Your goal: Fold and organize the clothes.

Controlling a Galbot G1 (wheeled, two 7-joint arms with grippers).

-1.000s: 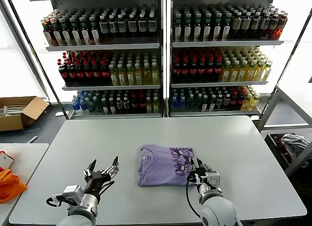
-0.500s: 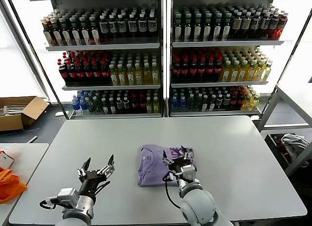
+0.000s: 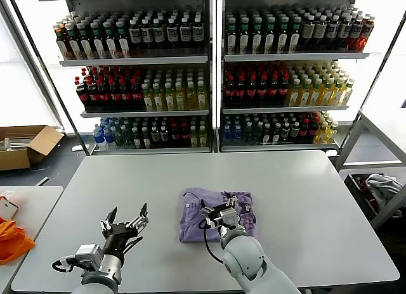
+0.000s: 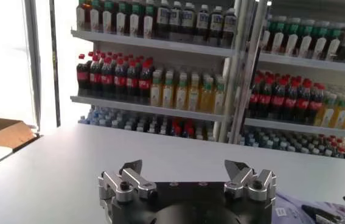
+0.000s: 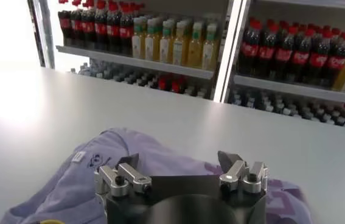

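your folded lavender t-shirt [image 3: 212,215] lies mid-table [image 3: 304,199], its dark purple lettering too creased to read. your right gripper [image 3: 217,213] hovers over the shirt with fingers spread, holding nothing. your left gripper [image 3: 124,223] hangs released near the table's front left. shelf bottle [image 3: 254,91] labels are unreadable.

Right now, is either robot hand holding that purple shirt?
No. The right gripper hovers open over the folded T-shirt; the left gripper is open and empty.
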